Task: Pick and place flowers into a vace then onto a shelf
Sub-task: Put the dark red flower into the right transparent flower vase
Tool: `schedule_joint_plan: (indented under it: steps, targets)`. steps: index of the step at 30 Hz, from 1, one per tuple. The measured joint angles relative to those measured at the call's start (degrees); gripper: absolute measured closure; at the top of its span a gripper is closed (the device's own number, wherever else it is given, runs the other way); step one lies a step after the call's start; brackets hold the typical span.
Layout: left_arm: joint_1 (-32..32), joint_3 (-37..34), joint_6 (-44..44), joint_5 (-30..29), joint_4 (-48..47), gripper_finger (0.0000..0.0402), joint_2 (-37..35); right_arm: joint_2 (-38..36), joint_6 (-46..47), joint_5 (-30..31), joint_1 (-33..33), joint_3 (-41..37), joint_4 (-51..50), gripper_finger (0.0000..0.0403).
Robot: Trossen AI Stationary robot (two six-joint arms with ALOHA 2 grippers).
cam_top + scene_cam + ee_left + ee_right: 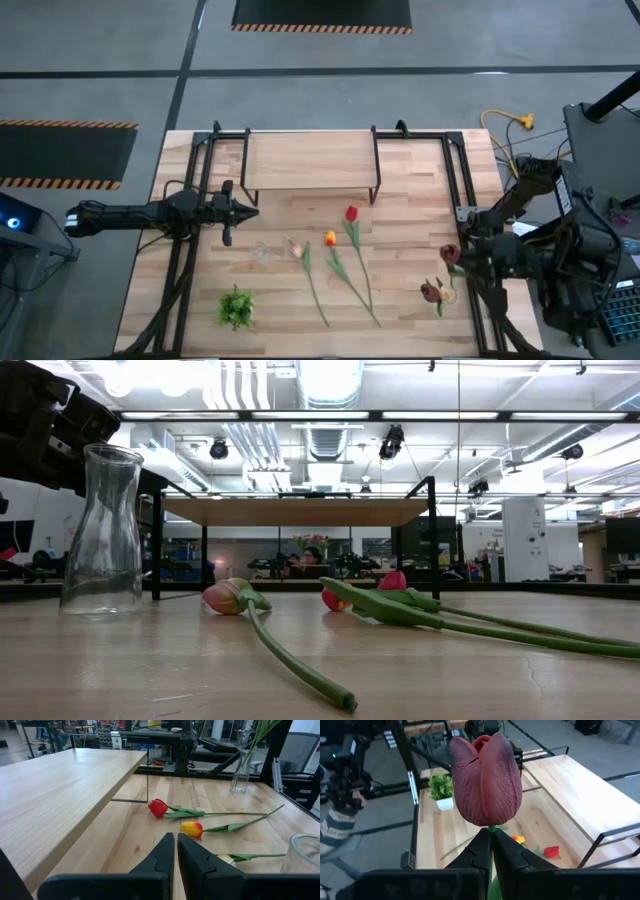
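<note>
My right gripper (491,845) is shut on a dark maroon tulip (485,780), held high over the table's right side (450,253). Red (351,213), orange (330,238) and cream-pink (296,248) tulips lie flat on the tabletop, stems toward the near edge. An empty clear vase (100,530) stands left of them. The shelf (310,160) stands at the far side on black legs. My left gripper (176,851) is shut, holds nothing, and waits level near the shelf's left end (250,211). My right gripper pinches the maroon tulip's green stem just under the head (491,831) between its two fingers. The head stands upright above the fingers, lifted clear of the table. The gripper hides only part of the stem below.
A second glass vase (240,775) with green stems in it stands at the table's right, with flower heads (432,291) showing from above. A green leafy tuft (236,308) sits near left. Black frame rails (195,170) run along both sides.
</note>
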Motion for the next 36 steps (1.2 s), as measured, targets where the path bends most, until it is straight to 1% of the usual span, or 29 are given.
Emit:
schedule_joint_plan:
  steps: [9, 17, 23, 31, 36]
  targets:
    - [0.0, 0.0, 0.0, 0.0, 0.0, 0.0396, 0.0, -1.1, 0.0, 1.0, -0.1, 0.3, 0.1, 0.0394]
    - [0.0, 0.0, 0.0, 0.0, 0.0, 0.0396, 0.0, -0.4, -0.1, 2.0, 0.0, -1.8, 0.0, 0.0394]
    - [0.0, 0.0, 0.0, 0.0, 0.0, 0.0396, 0.0, -0.4, 2.8, 1.8, 0.1, -5.8, 0.0, 0.0394]
    - [0.0, 0.0, 0.0, 0.0, 0.0, 0.0396, 0.0, 0.0, 11.2, -0.7, 2.2, -11.8, 0.2, 0.0394]
    - [0.0, 0.0, 0.0, 0.0, 0.0, 0.0396, 0.0, 0.3, 14.3, -1.7, 3.3, -17.1, 0.3, 0.0394]
